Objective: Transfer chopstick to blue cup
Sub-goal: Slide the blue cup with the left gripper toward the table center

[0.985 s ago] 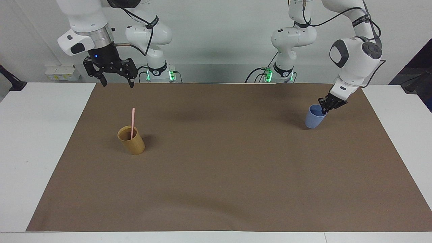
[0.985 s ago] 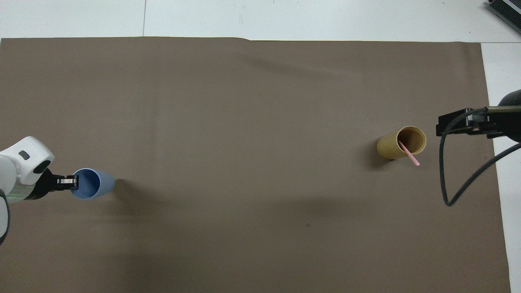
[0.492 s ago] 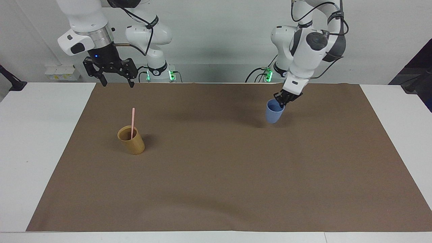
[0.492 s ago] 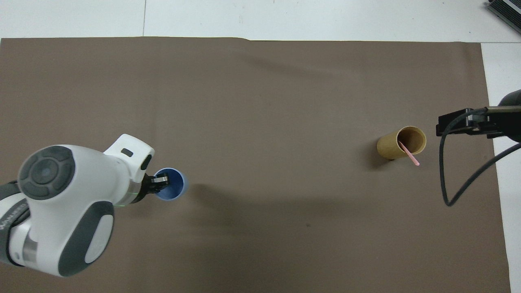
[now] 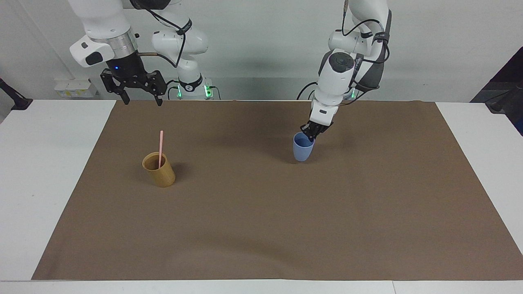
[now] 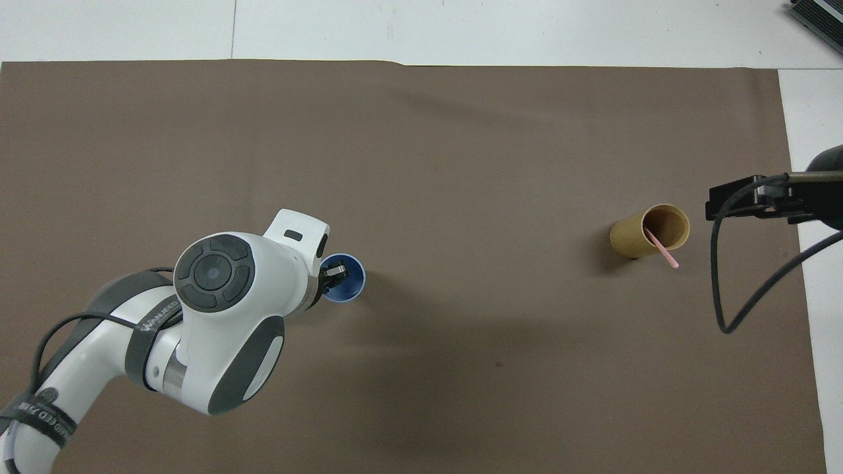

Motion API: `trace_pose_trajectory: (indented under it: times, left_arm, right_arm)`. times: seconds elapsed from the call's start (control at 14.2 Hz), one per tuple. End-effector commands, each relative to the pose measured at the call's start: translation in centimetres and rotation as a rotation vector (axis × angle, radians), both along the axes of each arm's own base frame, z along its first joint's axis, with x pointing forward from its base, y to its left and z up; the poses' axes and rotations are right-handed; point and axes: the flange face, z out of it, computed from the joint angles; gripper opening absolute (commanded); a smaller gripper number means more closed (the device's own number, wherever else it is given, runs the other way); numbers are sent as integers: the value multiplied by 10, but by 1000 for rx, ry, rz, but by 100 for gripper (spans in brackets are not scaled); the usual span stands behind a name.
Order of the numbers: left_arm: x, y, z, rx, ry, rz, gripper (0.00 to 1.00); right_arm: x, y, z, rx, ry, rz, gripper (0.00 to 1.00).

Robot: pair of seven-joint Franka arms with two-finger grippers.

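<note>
The pale pink chopstick (image 5: pixel 160 143) stands leaning in the tan bamboo cup (image 5: pixel 159 170), toward the right arm's end of the mat; both show in the overhead view, the chopstick (image 6: pixel 662 249) in the tan cup (image 6: pixel 637 234). My left gripper (image 5: pixel 312 135) is shut on the rim of the light-blue cup (image 5: pixel 302 148), which is held in the air near the middle of the mat; the cup also shows in the overhead view (image 6: pixel 349 287) with the gripper (image 6: pixel 334 273) at its rim. My right gripper (image 5: pixel 139 99) hangs open, raised over the mat's edge, apart from the tan cup.
A brown mat (image 5: pixel 261 228) covers most of the white table (image 5: pixel 36 163). A black cable (image 6: pixel 724 289) loops down from the right gripper (image 6: pixel 747 201) in the overhead view.
My left gripper has carried the blue cup from the left arm's end of the mat to near its middle, toward the tan cup. The right arm has not moved.
</note>
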Motion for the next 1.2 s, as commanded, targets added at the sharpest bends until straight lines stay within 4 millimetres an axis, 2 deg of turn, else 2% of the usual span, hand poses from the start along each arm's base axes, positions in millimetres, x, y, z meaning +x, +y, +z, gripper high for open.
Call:
trace_pose_trajectory:
  times: [0.0,0.14,0.28,0.77,0.98,1.13]
  left_arm:
    - [20,-10,3,-15,-6,25,0]
    - [20,-9,1,-13,-2,25,0]
    - [22,-11,-16,-3,16,29,0]
    - [25,-8,-19,-8,7,38,0]
    - [23,-8,-19,-5,12,33,23]
    - [22,-9,-19,-2,17,32,30]
  right_arm:
    - [-3,-2,2,19,2,-15,100]
    - [-3,-2,2,19,4,-13,100]
    - [-3,-2,2,19,1,-13,100]
    - [-3,-2,2,19,1,-13,100]
    - [-3,-2,2,19,-1,-13,100]
    - [-3,-2,3,19,-2,-15,100]
